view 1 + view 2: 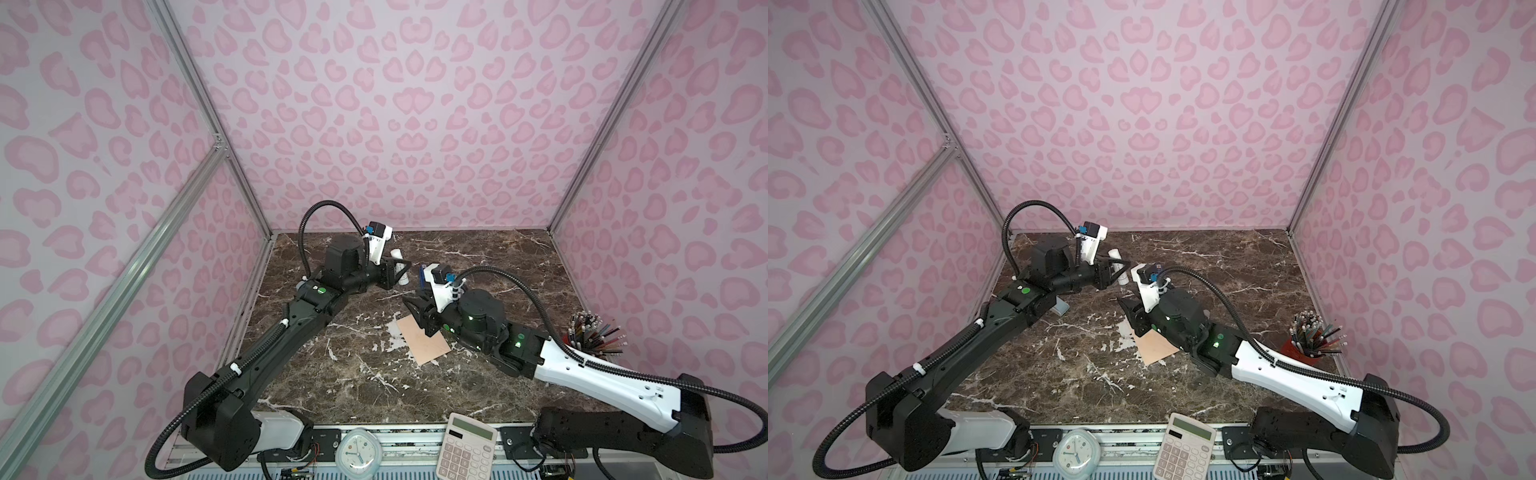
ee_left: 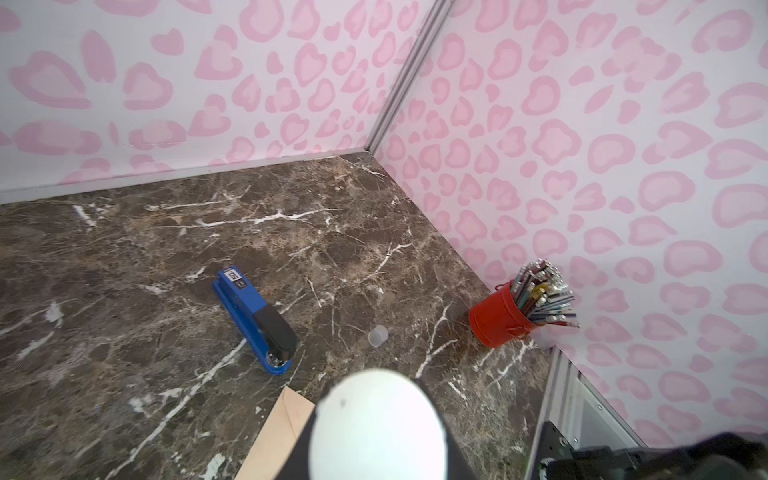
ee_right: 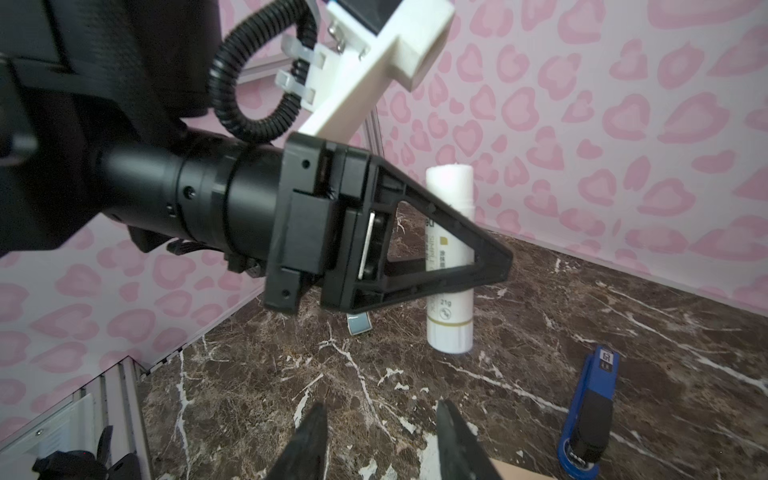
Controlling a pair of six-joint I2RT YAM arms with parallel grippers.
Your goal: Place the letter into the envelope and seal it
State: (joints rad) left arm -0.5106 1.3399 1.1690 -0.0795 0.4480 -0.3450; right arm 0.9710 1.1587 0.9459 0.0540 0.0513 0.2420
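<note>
The left gripper, behind and to the left of the envelope, clamps an uncapped white glue stick roughly upright. The tube's print shows "SIMPLE" and "21g"; a black finger hides the rest. The right gripper hangs at the envelope's far corner, its jaws parted with nothing between them. The peach envelope lies flat on the brown marble tabletop, flap side up, with one end under the right arm's wrist. Just beyond the envelope lies a blue-and-black stapler with a small white label whose figures are too small to read surely. A clear cap rests near it. Far to the envelope's right, a red pot of pencils stands against the pink-spotted wall.
</note>
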